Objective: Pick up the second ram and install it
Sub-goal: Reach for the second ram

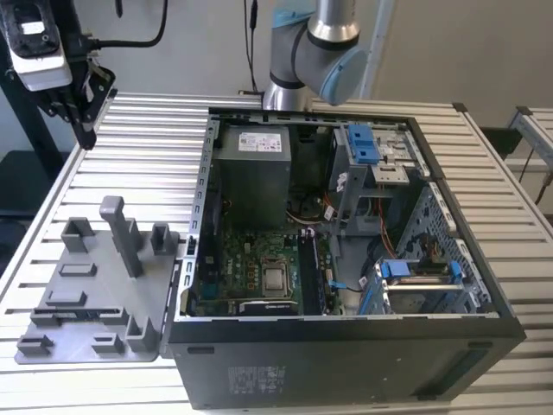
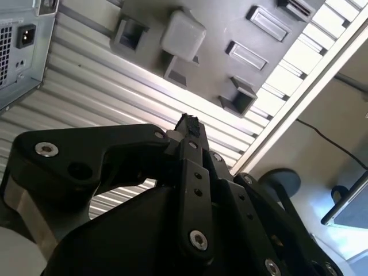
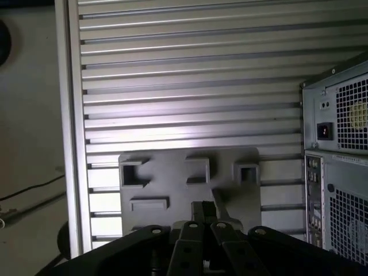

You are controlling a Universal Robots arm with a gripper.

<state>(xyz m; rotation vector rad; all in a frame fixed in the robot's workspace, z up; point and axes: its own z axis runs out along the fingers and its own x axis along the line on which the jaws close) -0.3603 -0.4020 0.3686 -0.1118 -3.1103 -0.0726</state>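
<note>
Presently the gripper hangs over the table at the exterior view's left, well apart from both the tray and the case. In both wrist views the gripper has its fingertips drawn together, so it reads as closed. The arm rises behind the case.

The grey tray lies flat on the table, just beside the case on the exterior view's left. It carries several low blocks and one tall post, which stands upright. In the first wrist view the tray lies on the ribbed table beyond the fingertips, with the case's rear panel to one side. In the second wrist view the tray and the post's pale top are seen from above.

The case lies on its side with the cover off. Inside it are a grey power supply, a green motherboard and a square processor. A long dark strip stands on the motherboard just beside the processor, on the exterior view's right. Whether this strip is the ram or a bare slot cannot be told.
</note>
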